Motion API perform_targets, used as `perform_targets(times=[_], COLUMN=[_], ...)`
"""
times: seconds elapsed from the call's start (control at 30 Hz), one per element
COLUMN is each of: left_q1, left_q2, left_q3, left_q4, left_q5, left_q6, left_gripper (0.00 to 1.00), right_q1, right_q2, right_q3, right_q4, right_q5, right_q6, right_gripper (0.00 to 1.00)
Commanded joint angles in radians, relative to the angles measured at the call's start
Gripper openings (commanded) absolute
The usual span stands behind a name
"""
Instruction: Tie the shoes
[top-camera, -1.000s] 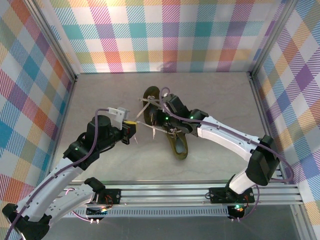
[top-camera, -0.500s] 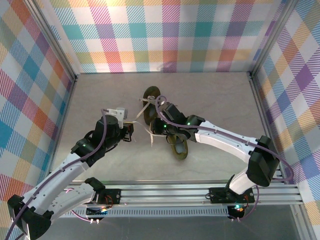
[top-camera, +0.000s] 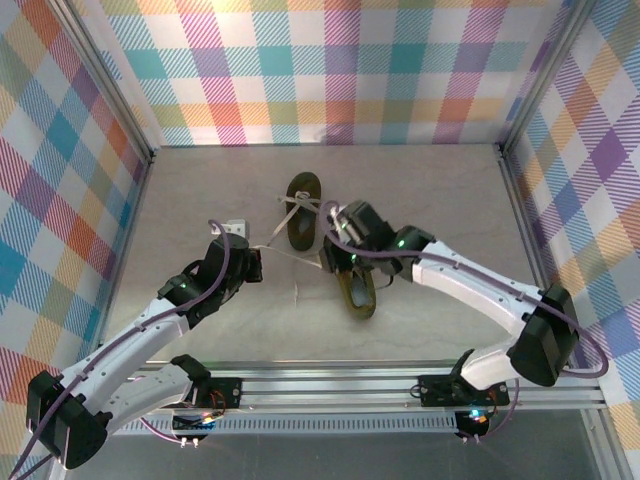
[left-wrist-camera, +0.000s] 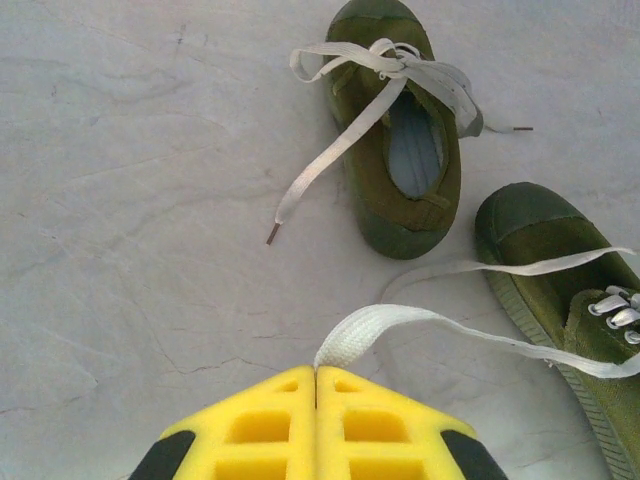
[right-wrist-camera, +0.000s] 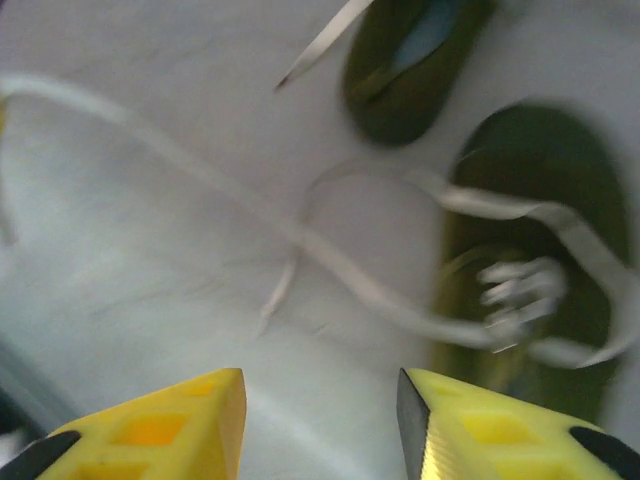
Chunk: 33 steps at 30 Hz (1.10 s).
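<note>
Pinching one lace (left-wrist-camera: 400, 322) of the near shoe (left-wrist-camera: 560, 290), the left gripper (left-wrist-camera: 317, 370) has its yellow fingers pressed together on the flat tape, which curls out from between the tips and runs across to that shoe. It sits off to the left of the near shoe, apart from it. I judge this is meant to draw the strand sideways, clear of the upper (a small slack loop shows right at the tips). The right gripper (right-wrist-camera: 320, 385) hangs above the near shoe's left side, fingers spread and nothing between them, probably placed to take the other strand. The far shoe (left-wrist-camera: 400, 130) lies just beyond the near shoe's toe and slightly left, with one lace end trailing on the table (top-camera: 200, 190). It is tied in a bow.
</note>
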Motion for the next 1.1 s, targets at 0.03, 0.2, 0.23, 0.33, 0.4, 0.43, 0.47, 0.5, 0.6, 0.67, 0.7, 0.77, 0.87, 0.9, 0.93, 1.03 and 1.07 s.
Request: perform_targets(times=[0.03,0.2,0.23,0.33,0.4,0.43,0.47,0.5,0.6,0.67,0.7,0.77,0.87,0.9,0.93,1.03,1.07], left_q1=[0.007,0.007,0.007,0.007,0.007,0.007,0.007,0.008,0.007,0.007,0.008,0.008,0.008,0.008,0.008,0.010,0.010], left_q2=[0.004,0.021,0.024,0.028,0.027,0.028,0.027,0.027,0.028,0.028,0.028,0.031,0.033,0.033,0.034,0.046,0.052], left_q3=[-0.006,-0.001,0.001,0.005,0.005,0.007,0.009,0.011,0.015,0.021,0.024,0.031,0.047,0.050,0.056,0.077,0.086], left_q4=[-0.013,-0.009,-0.009,-0.014,-0.016,-0.018,-0.019,-0.021,-0.024,-0.026,-0.026,-0.028,-0.029,-0.029,-0.027,-0.030,-0.035], left_q5=[-0.015,0.011,0.014,0.019,0.020,0.019,0.018,0.019,0.020,0.022,0.024,0.028,0.045,0.054,0.068,0.117,0.138], left_q6=[-0.017,-0.020,-0.019,-0.018,-0.017,-0.015,-0.015,-0.013,-0.010,-0.009,-0.010,-0.014,-0.023,-0.025,-0.025,-0.029,-0.035], left_gripper=[0.00,0.00,0.00,0.00,0.00,0.00,0.00,0.00,0.00,0.00,0.00,0.00,0.00,0.00,0.00,0.00,0.00], right_q1=[-0.139,-0.249,-0.258,-0.277,-0.289,-0.294,-0.300,-0.305,-0.314,-0.317,-0.316,-0.317,-0.319,-0.319,-0.320,-0.321,-0.321], right_q2=[0.097,0.252,0.280,0.333,0.355,0.365,0.379,0.394,0.427,0.443,0.452,0.465,0.473,0.476,0.480,0.482,0.476], right_q3=[0.079,0.185,0.201,0.219,0.223,0.226,0.229,0.237,0.244,0.249,0.254,0.262,0.264,0.266,0.268,0.270,0.267], right_q4=[-0.103,-0.162,-0.171,-0.174,-0.166,-0.165,-0.168,-0.174,-0.183,-0.188,-0.191,-0.198,-0.199,-0.199,-0.202,-0.205,-0.204], right_q5=[-0.012,-0.205,-0.241,-0.335,-0.369,-0.370,-0.369,-0.366,-0.372,-0.371,-0.372,-0.358,-0.337,-0.325,-0.317,-0.348,-0.365], right_q6=[-0.317,-0.411,-0.414,-0.414,-0.414,-0.414,-0.411,-0.406,-0.400,-0.396,-0.394,-0.386,-0.378,-0.375,-0.371,-0.369,-0.367], right_gripper=[0.49,0.57,0.58,0.58,0.58,0.58,0.58,0.57,0.55,0.54,0.54,0.52,0.50,0.50,0.49,0.42,0.38])
